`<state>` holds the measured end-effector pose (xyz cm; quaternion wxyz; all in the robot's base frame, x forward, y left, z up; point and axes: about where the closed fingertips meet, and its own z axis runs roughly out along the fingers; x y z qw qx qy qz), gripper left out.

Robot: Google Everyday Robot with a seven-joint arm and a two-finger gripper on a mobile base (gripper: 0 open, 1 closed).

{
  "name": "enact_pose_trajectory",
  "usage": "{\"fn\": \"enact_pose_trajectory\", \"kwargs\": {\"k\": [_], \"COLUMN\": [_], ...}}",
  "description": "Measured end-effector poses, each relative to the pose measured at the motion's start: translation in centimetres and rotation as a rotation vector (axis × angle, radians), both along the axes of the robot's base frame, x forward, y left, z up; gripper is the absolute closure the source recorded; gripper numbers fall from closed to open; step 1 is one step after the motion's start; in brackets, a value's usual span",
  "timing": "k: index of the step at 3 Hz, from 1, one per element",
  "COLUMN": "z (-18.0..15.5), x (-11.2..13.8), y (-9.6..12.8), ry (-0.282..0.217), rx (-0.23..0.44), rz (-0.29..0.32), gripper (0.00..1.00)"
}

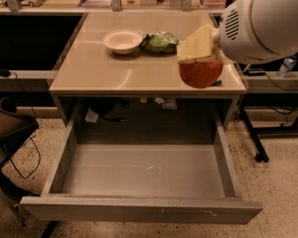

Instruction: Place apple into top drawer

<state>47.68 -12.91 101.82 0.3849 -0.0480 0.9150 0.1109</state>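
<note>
The red-orange apple (200,72) hangs in the air in my gripper (198,58), over the right front part of the tan table (114,73). The gripper's yellowish fingers (196,44) are shut on the apple's top, and the big white arm housing (263,21) fills the upper right. The top drawer (139,170) is pulled wide open below the table, and its grey inside holds nothing. The apple is above and behind the drawer's right rear corner.
A white bowl (122,40) and a green crinkled bag (160,42) sit at the back of the table. A dark chair (7,128) stands at the left. A black desk leg (253,138) stands at the right. Cables lie under the table.
</note>
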Motion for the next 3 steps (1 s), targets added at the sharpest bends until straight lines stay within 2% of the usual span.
{"fn": "enact_pose_trajectory", "kwargs": {"k": [1, 2, 3], "z": [0.0, -1.1, -6.9], "x": [0.0, 3.1, 9.8], "y": [0.0, -0.5, -1.8], "ry": [0.0, -0.035, 0.025], "rx": [0.0, -0.029, -0.068], "rz": [0.0, -0.03, -0.107], "gripper": [1.0, 1.0, 1.0]}}
